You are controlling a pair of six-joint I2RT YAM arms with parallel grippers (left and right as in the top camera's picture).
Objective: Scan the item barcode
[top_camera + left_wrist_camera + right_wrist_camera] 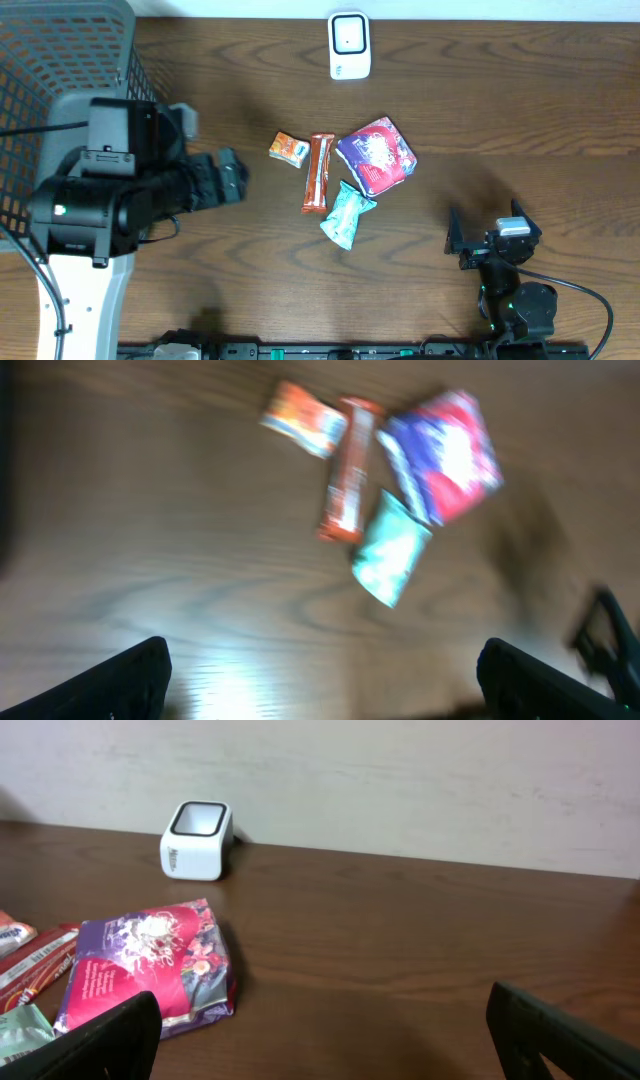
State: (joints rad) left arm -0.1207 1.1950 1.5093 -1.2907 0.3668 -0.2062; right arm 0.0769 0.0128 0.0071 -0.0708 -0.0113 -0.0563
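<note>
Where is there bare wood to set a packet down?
Bare wood: right of the purple bag, beyond the right end effector; between the scanner and the basket; on the near side of the teal packet. Crowded in the centre, where four packets bunch together.

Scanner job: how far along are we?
Done: nothing visible. The orange packet, red bar, purple packet and teal packet lie clustered on the table, apart from the scanner at its far edge. In hand: nothing; the left pincer and right pincer are open and empty. Left: grasp a packet, carry it to the scanner, show its barcode.
</note>
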